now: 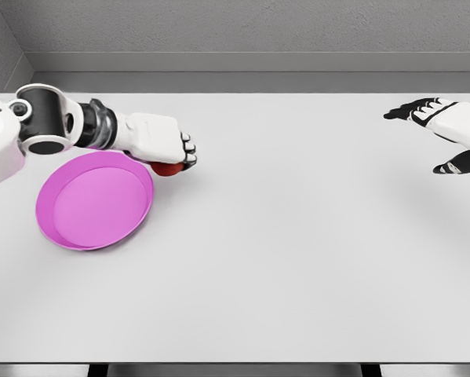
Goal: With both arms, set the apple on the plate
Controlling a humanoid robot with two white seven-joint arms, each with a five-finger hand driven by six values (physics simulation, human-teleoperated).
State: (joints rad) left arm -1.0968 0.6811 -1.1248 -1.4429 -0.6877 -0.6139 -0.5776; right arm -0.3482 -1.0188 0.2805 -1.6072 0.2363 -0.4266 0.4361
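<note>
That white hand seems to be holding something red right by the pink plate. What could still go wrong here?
The left hand curls over the apple, most of which is hidden, so the grip may be shallow and it could slip. The apple sits beside the plate rim, not over it; released now, it would likely land on the table. The right hand is far off, open, giving no support.

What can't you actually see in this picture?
- Head view: most of the apple, covered by the left hand.
- Whether apple touches plate or table: unclear.
- Right hand: arm cut off by the right edge.
</note>
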